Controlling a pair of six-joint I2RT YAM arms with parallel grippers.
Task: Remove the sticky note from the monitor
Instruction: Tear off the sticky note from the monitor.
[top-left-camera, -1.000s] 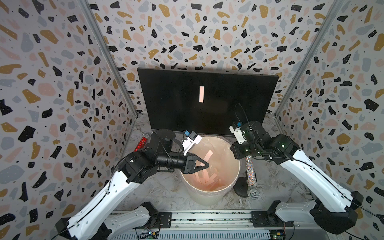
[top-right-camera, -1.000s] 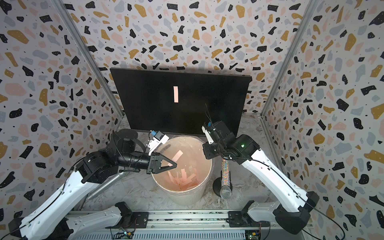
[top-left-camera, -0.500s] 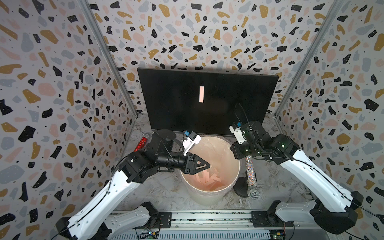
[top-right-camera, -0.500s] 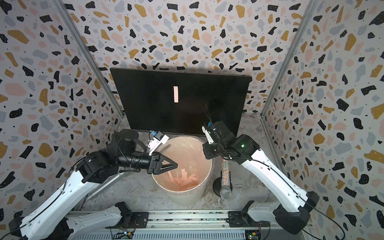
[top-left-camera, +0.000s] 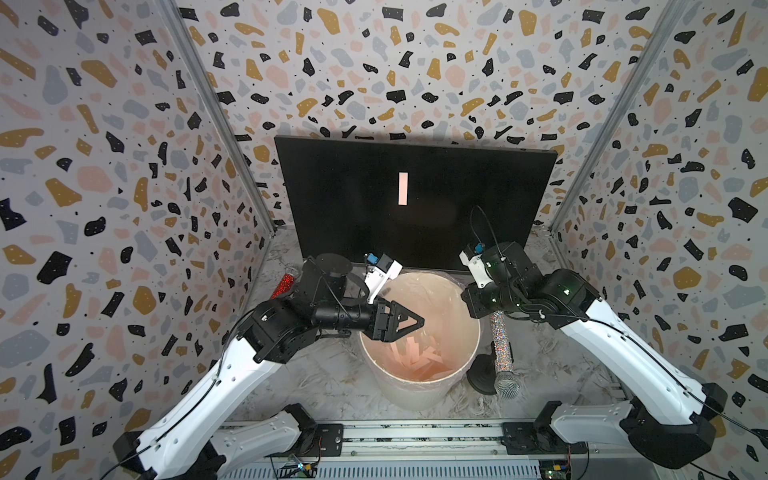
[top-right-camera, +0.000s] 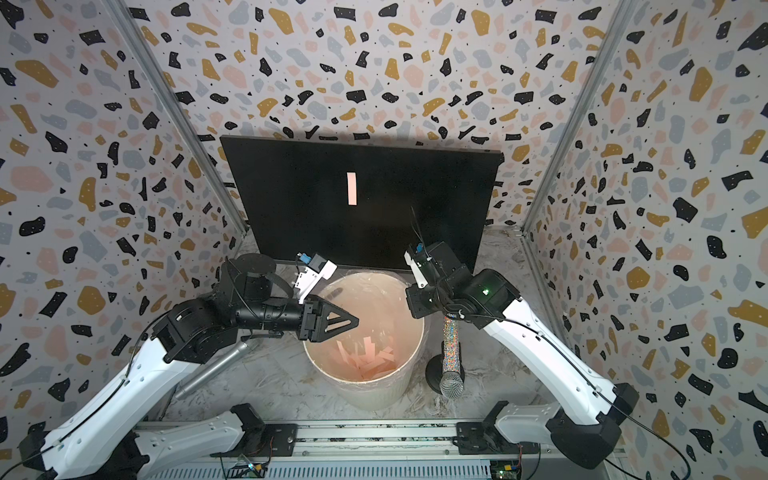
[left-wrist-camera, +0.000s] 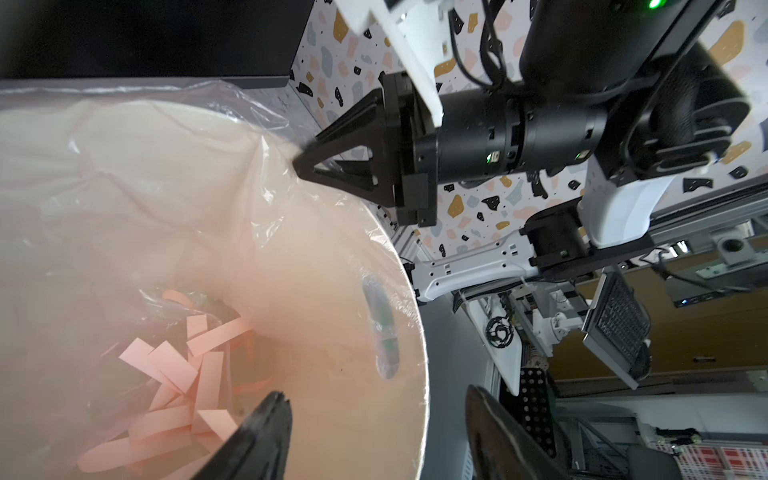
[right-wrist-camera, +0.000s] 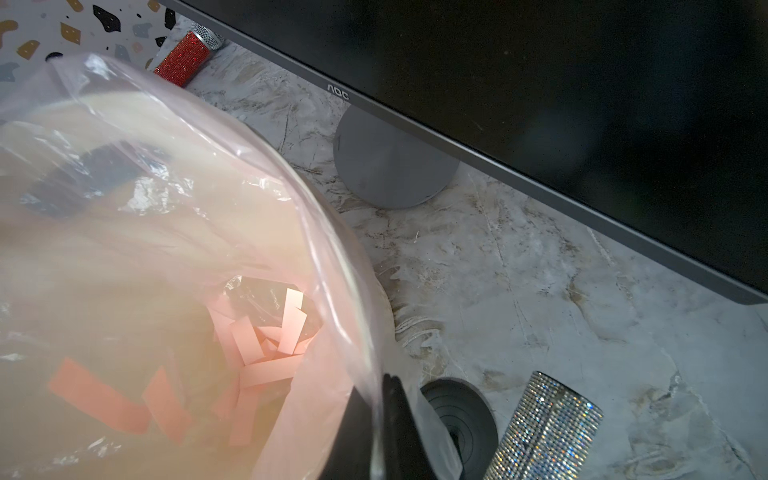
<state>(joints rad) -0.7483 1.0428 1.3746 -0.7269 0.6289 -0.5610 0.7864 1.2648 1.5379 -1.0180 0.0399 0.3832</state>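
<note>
The sticky note (top-left-camera: 402, 189), a narrow pink strip, sits on the monitor (top-left-camera: 478, 195) near the screen's middle, in its upper half, in both top views. Its long axis runs upright, one end pointing up and the other down. The left gripper (top-left-camera: 417, 323) hangs over the white bucket (top-left-camera: 477, 340), well below the note.

In the left wrist view its fingers (left-wrist-camera: 266, 424) stand apart and empty above pink strips (left-wrist-camera: 174, 374). The right gripper (left-wrist-camera: 301, 166) is clenched on the plastic liner (left-wrist-camera: 257, 124) at the bucket's right rim.

The right wrist view shows that pinch, not the note.

Likely best: lift clear of the liner, pinch the note's lower end across its narrow width, and peel along its length without pushing the screen.
</note>
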